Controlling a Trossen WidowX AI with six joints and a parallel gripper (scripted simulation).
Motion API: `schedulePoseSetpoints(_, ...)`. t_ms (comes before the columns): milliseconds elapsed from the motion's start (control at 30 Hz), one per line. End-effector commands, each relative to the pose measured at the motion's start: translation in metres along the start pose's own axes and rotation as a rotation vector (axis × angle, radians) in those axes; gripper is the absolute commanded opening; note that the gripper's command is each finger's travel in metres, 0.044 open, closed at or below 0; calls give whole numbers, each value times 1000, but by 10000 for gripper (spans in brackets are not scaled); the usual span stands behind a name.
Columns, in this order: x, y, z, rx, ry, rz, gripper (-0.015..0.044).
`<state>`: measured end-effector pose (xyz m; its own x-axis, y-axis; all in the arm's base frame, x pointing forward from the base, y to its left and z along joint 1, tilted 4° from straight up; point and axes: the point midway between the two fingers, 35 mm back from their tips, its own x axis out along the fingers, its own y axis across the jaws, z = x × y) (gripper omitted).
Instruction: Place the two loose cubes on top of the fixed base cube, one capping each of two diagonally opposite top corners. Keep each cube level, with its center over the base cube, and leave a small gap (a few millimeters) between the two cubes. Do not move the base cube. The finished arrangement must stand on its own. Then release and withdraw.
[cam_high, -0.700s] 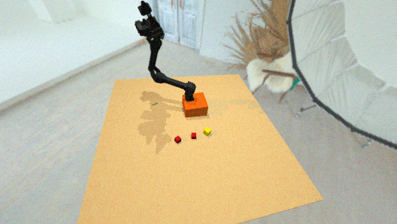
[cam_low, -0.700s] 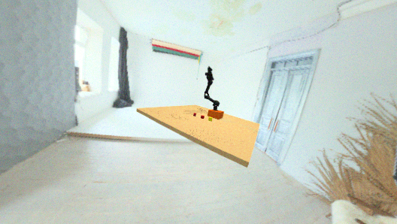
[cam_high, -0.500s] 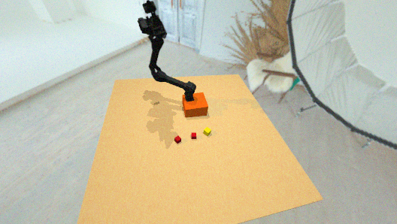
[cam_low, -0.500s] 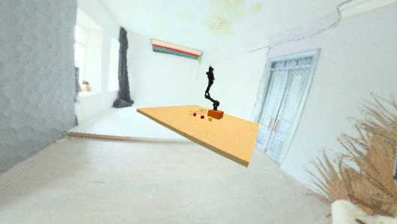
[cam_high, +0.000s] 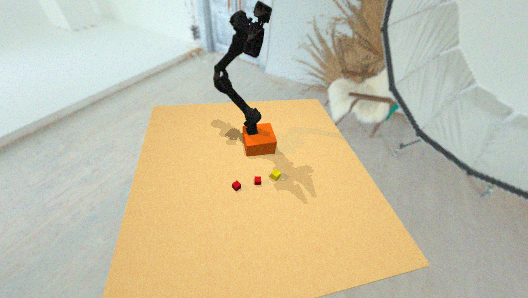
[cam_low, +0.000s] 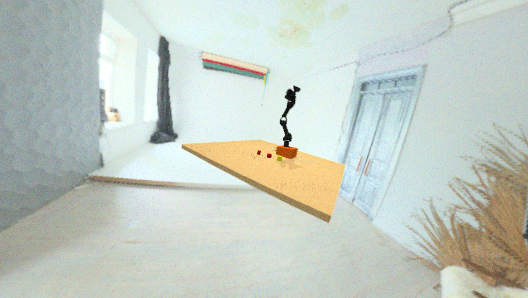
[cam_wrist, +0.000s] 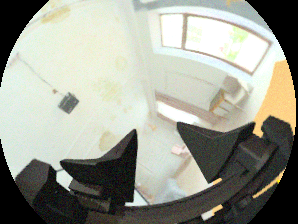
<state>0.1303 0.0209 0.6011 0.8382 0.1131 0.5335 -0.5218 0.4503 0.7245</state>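
Item: arm (cam_high: 235, 92), black, mounted on an orange block (cam_high: 260, 140) on the counter (cam_high: 210, 235); raised high and folded upward, well apart from all cubes

Item: tool (cam_high: 262, 12), at the arm's top end, pointed up toward the ceiling and a window in the wrist view; fingers partly apart at a middling spread, nothing between them

Item: yellow cube (cam_high: 275, 174), on the counter just in front of the orange block, apart from it

Item: red cube (cam_high: 257, 180), on the counter, near the yellow cube, not touching

Item: second red cube (cam_high: 236, 185), on the counter, a little further off along the same rough row

Which of the three is the fixed base cannot be told; by colour, likely the yellow one, with the red pair loose

Progress: judged nil. No cube is stacked; all three rest on the counter. Remaining: reach down, pick each loose cube, seat both on opposite corners of the base with a gap, let go, withdraw
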Motion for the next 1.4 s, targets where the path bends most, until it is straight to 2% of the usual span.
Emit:
schedulePoseSetpoints(0, 26, -27, -39, -117, 73, -110, 265)
schedulePoseSetpoints(367, 77, -152, -114, -370, 278, -489, 265)
schedulePoseSetpoints(667, 77, -281, -135, -459, 447, -852, 265)
schedulePoseSetpoints(1000, 26, -416, -128, -415, 625, -1284, 265)
schedulePoseSetpoints(1367, -79, -523, -107, -171, 793, -1747, 265)
